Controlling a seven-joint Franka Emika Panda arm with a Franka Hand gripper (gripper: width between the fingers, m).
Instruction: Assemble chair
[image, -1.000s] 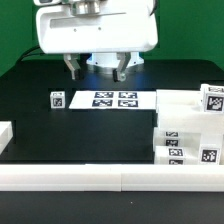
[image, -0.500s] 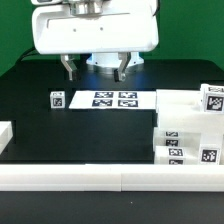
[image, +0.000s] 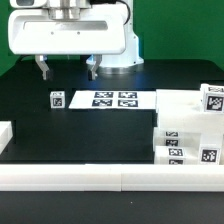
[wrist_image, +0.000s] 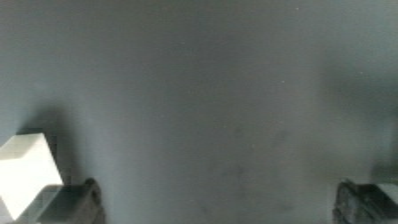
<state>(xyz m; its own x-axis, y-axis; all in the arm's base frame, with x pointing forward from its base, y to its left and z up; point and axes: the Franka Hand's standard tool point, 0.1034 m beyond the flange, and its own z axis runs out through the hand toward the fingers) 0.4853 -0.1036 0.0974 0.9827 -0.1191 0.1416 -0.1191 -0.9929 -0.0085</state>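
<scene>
The hand (image: 66, 69) hangs above the black tabletop (image: 90, 135) with its two fingers (image: 42, 68) spread wide apart and nothing between them; in the exterior view it sits behind the marker board (image: 113, 99) and off toward that view's left of it, clear of the surface. The marker board lies flat on the tabletop, showing four printed tags. Just beside the board, on the exterior view's left of it, stands a small white block (image: 57, 99) with a tag on its face, close to the board's edge, though whether the two touch cannot be made out. The chair parts (image: 192, 133) are gathered well to the exterior view's right of the board, and nearer the camera than it: a stack of white tagged pieces, stepped in height, with the tallest piece at the far right edge and several tags facing the camera on the lower pieces. In front of the board, along the near edge of the tabletop, runs a long white rail (image: 110, 176), and the stacked parts stand just behind its right portion. A short white piece (image: 5, 135) shows at the left edge of the exterior view, just behind the rail. The wrist view shows mostly bare dark tabletop between the two fingertips (wrist_image: 63, 203), with a white corner (wrist_image: 25, 160) of something near one of them.
</scene>
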